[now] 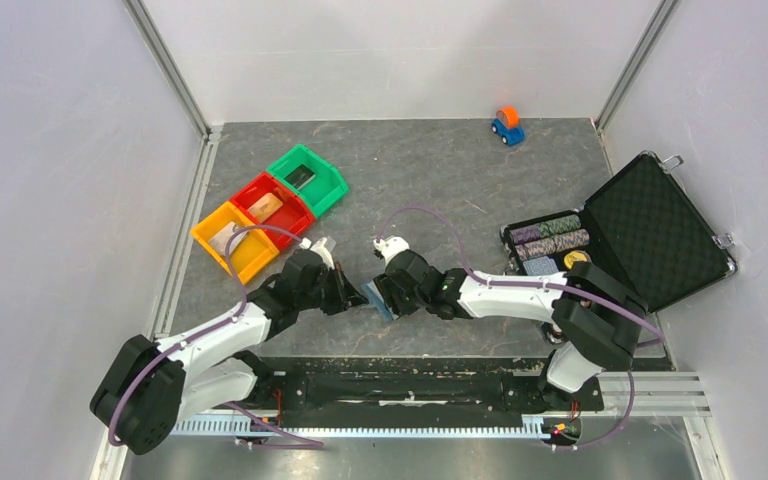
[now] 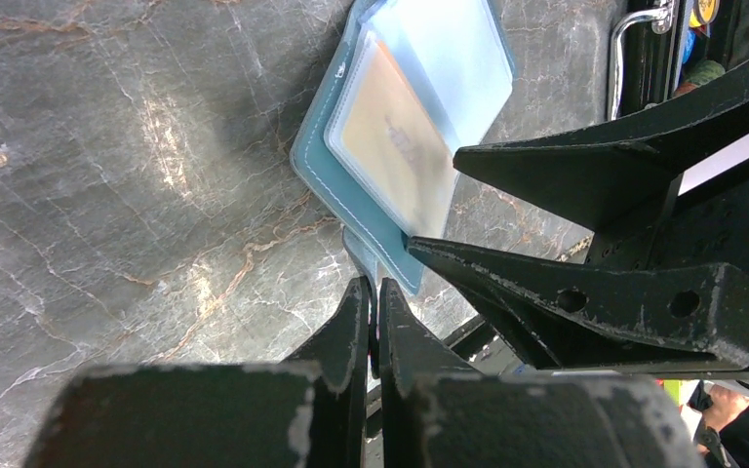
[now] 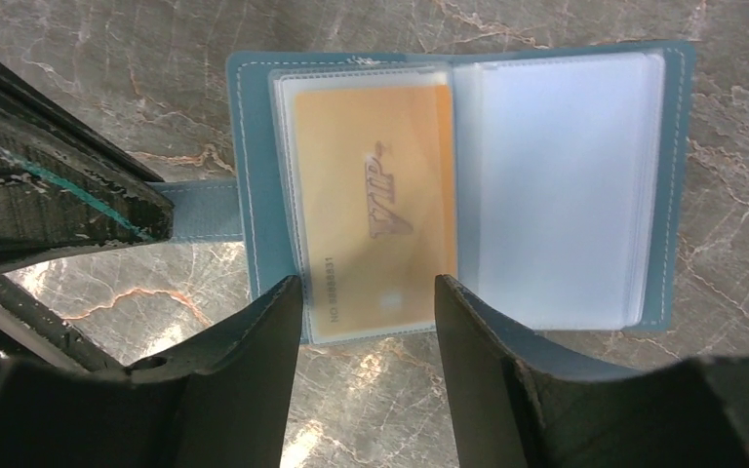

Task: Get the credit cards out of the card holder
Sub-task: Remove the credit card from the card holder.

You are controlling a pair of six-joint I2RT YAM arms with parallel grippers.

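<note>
The card holder [image 3: 254, 146] lies open and flat on the grey marbled table, slate blue at its border, and shows between the two arms in the top view [image 1: 375, 300]. A gold credit card [image 3: 371, 205] marked VIP sits in its left clear sleeve; the right sleeves [image 3: 556, 185] look empty. My left gripper [image 2: 374, 292] is shut on the holder's blue strap tab [image 2: 361, 255]. My right gripper [image 3: 369, 288] stands open, its fingertips astride the gold card's near edge. From the left wrist, the gold card [image 2: 395, 156] shows beside my right gripper's fingers [image 2: 546, 292].
Green [image 1: 308, 178], red [image 1: 272, 208] and yellow [image 1: 235, 240] bins stand at the back left. An open black foam-lined case [image 1: 650, 230] with poker chips [image 1: 550, 235] is at the right. A small toy car [image 1: 507, 125] sits at the far back.
</note>
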